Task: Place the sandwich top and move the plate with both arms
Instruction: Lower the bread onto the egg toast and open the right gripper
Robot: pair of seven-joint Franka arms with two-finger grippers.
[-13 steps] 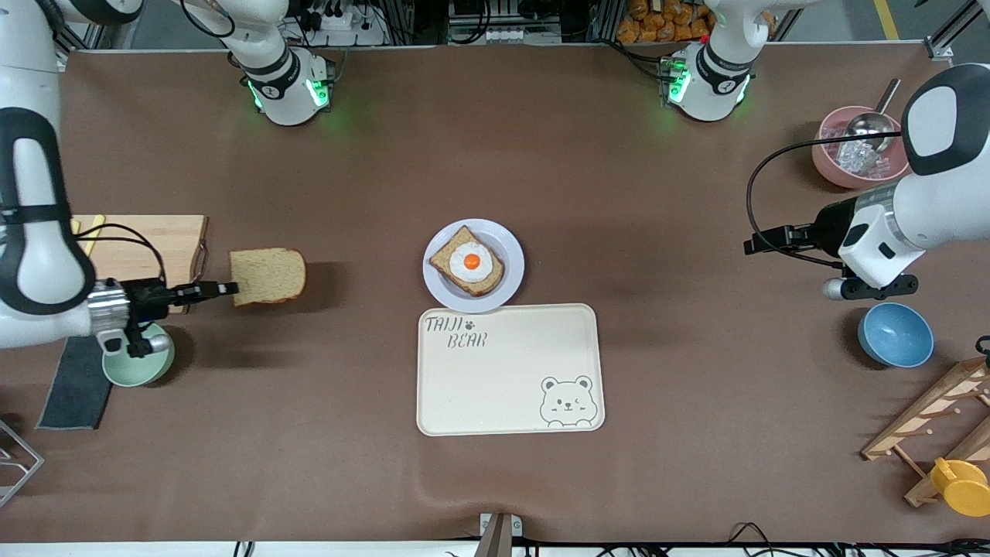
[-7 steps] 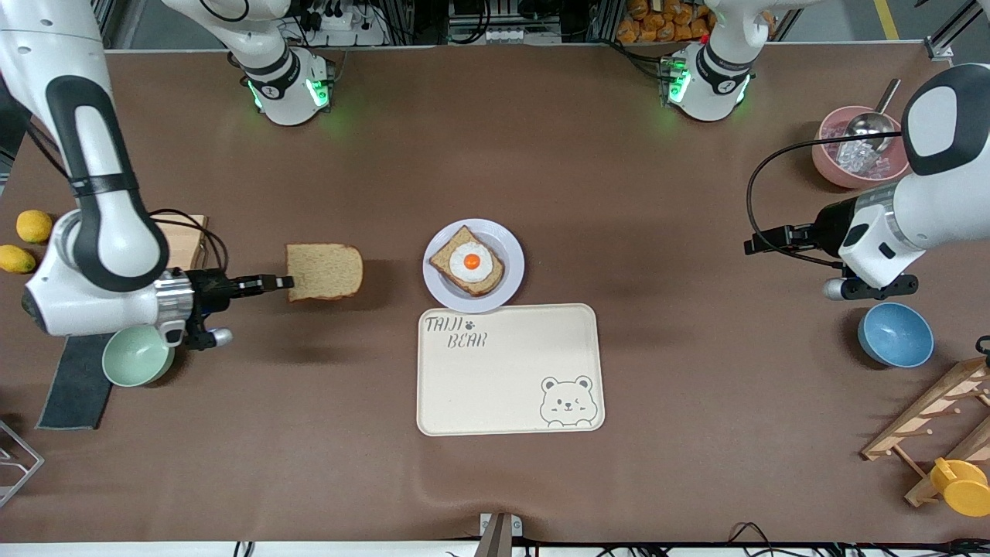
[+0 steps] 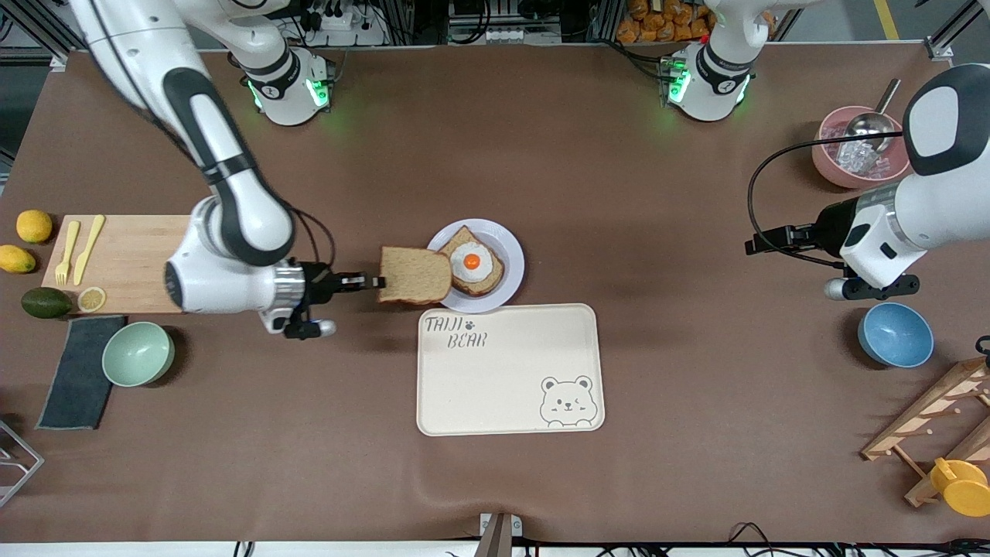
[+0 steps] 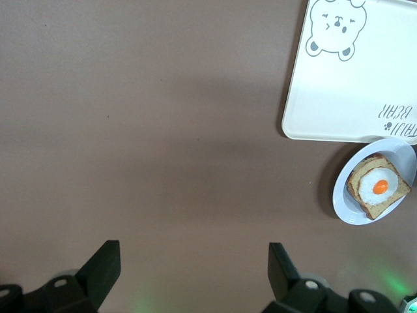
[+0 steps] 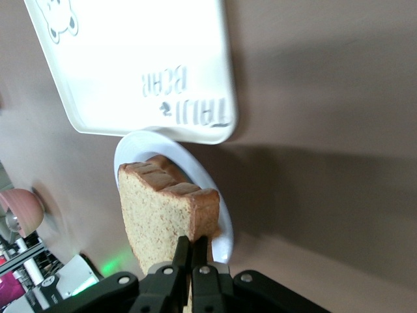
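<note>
The right gripper point(image 3: 377, 282) is gripping the sandwich top point(image 3: 414, 275) by one edge, its fingers point(image 5: 190, 251) closed on the crust, and is holding it in the air over the rim of the plate point(image 3: 510, 271). The plate is sitting on the table point(image 3: 495, 155), touching the tray point(image 3: 506, 371), with an egg-topped bread slice point(image 3: 470, 261) on it. The left gripper point(image 4: 195, 261) is waiting over bare table toward its own end, fingers spread open.

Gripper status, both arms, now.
Left gripper: open, holding nothing, waiting above the table near the blue bowl.
Right gripper: shut on the sandwich top, over the edge of the plate.
</note>
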